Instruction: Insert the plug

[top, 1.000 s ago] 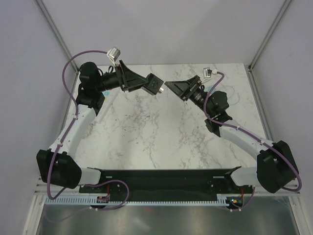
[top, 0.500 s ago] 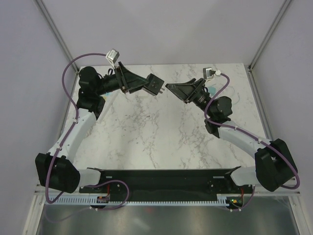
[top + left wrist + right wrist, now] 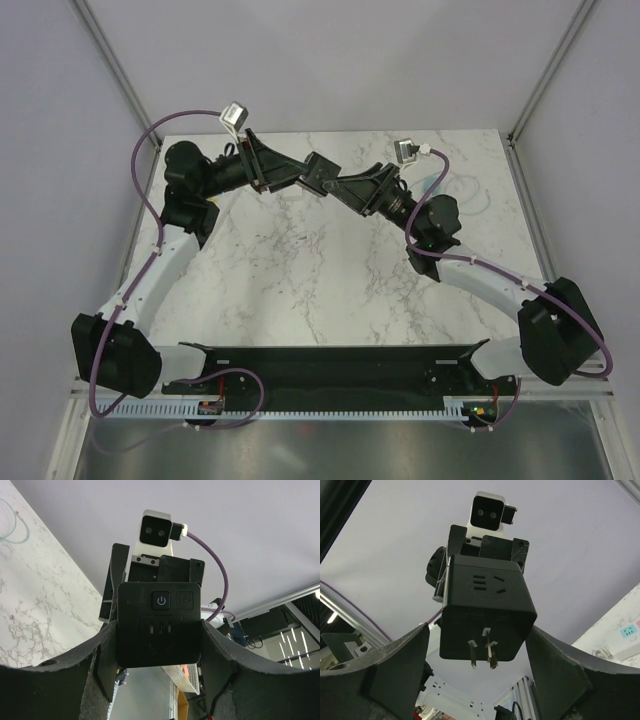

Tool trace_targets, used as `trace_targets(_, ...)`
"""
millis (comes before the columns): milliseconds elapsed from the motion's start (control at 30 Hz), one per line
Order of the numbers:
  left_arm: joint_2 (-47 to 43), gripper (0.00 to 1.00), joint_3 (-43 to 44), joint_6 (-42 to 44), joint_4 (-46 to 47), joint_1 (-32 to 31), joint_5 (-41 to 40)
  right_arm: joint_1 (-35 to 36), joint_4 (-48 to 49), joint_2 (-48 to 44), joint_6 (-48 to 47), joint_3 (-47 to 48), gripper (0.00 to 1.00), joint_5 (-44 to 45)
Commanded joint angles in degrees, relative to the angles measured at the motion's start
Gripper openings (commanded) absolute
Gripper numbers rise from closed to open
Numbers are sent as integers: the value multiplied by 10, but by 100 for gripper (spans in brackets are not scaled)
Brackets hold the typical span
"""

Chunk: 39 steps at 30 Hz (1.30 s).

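A black cube plug (image 3: 322, 170) with metal prongs is held in my left gripper (image 3: 312, 176), raised above the far part of the table. In the left wrist view the fingers (image 3: 102, 645) press its sides, and its back face (image 3: 159, 605) shows a power button and socket slots. My right gripper (image 3: 345, 184) faces it from the right, tips right at the cube. In the right wrist view the prongs (image 3: 487, 652) point at the camera and the cube (image 3: 487, 605) sits between the spread fingers (image 3: 402, 660), with a gap on the left side only. I cannot make out a receiving socket.
The white marble table (image 3: 320, 280) lies below both arms. A thin teal cable (image 3: 470, 200) loops on it at the far right, and also shows in the left wrist view (image 3: 10, 525). A white piece with a teal mark (image 3: 627, 630) lies on the table.
My right gripper has moved left across the gap and now meets the cube. My left gripper has shifted slightly right with the cube still in it.
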Motion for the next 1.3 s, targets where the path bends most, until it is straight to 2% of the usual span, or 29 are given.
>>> trace_targets(0, -21, 2, -7, -21, 43, -6, -14, 9, 53, 3, -4, 14, 81, 2)
trace_targets(67, -23, 2, -13, -28, 48, -10, -6, 10, 57, -2, -3, 12, 64, 4)
trace_targets(133, -27, 2, -19, -33, 52, -16, -4, 10, 55, -5, -7, 13, 59, 1)
trace_targets(233, -34, 2, -30, -33, 52, -24, -2, 11, 51, -8, -15, 17, 43, -3)
trace_targets(267, -36, 9, -33, -33, 52, -24, 1, 11, 50, -9, -17, 18, 34, -5)
trace_targets(333, -36, 27, -34, -33, 52, -25, 14, 10, 44, -12, -26, 20, 26, -12)
trace_targets(367, -36, 47, -34, -34, 49, -25, 26, 10, 43, -15, -29, 20, 18, -15)
trace_targets(433, -34, 58, -32, -31, 33, -25, 39, 6, 38, -25, -39, 16, 11, -28)
trace_targets(467, -33, 69, -29, -25, 28, -24, 55, 3, 37, -29, -39, 13, 0, -32)
trace_targets(567, -30, 73, -25, -13, 0, -24, 74, -6, 29, -46, -39, -5, 0, -42)
trace_targets(700, -36, 74, -21, 17, -30, -24, 92, -6, 8, -52, -46, -5, 0, -87)
trace_targets(867, -38, 73, 9, 81, -114, -25, 100, -7, -47, -76, -81, -6, 0, -107)
trace_targets(1000, -34, 73, 16, 81, -119, -25, 107, -8, -89, -83, -98, 2, 0, -117)
trace_targets(1267, -32, 75, 12, 92, -126, -25, 121, -8, -92, -80, -98, 4, 0, -135)
